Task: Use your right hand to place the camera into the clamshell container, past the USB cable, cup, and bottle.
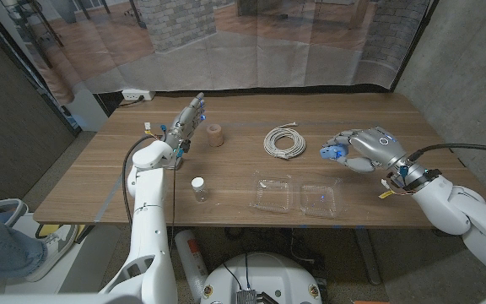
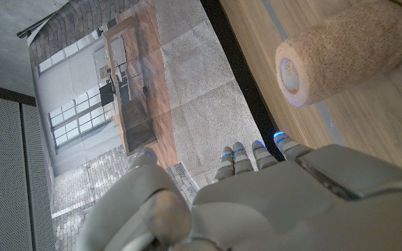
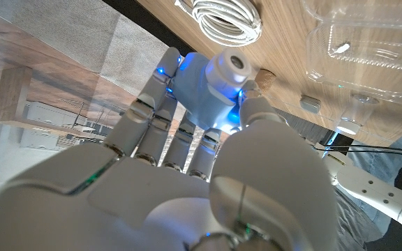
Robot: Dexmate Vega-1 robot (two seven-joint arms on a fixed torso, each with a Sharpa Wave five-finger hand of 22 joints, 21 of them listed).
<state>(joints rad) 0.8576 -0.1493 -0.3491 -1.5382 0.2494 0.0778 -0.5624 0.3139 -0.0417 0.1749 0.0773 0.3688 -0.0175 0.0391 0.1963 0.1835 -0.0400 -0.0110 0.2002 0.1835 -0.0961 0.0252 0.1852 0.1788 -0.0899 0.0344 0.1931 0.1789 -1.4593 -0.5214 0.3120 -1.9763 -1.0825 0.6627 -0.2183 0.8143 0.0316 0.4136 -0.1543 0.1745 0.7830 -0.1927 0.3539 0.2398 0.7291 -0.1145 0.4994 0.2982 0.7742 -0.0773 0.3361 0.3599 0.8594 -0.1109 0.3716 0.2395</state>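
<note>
Cable (image 1: 284, 141) behind open container (image 1: 299, 197), bottle (image 1: 198, 188) left, cup (image 1: 215, 134) probably farthest

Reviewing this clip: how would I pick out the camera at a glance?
Start at the wooden table and go to its right side, beyond the coiled white cable. The right hand holds the camera there, above the open clamshell container. It is small and blue and white, with a round lens.
</note>
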